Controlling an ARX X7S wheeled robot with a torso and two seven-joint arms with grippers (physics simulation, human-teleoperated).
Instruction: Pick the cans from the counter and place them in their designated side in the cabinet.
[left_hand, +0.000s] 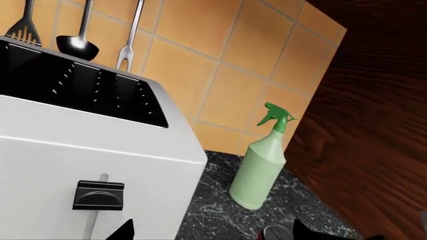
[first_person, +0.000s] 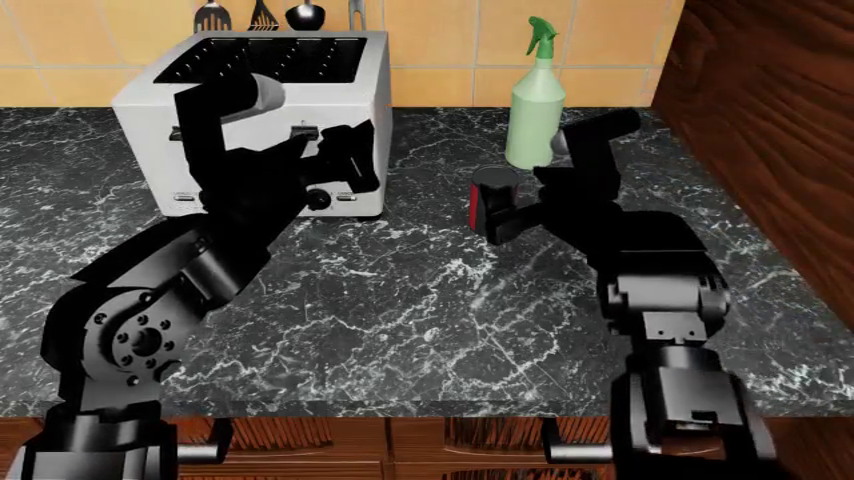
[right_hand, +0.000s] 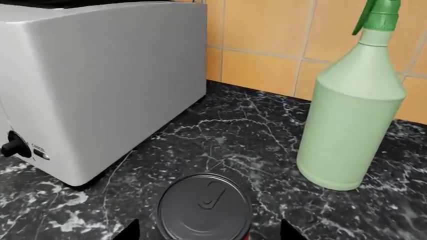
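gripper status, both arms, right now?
Left gripper: open, empty, by the toaster.
Right gripper: open, fingertips either side of the dark can, not gripping it.

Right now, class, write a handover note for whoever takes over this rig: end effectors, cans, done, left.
Left end effector: open, empty, facing the white toaster.
Right end effector: open, straddling the dark grey-black cylindrical can with a red patch, upright on the black marble-look counter.
Other can: not in view.
Done: no can gripped yet.
Left: grip this can, find the other, put both in the cabinet.
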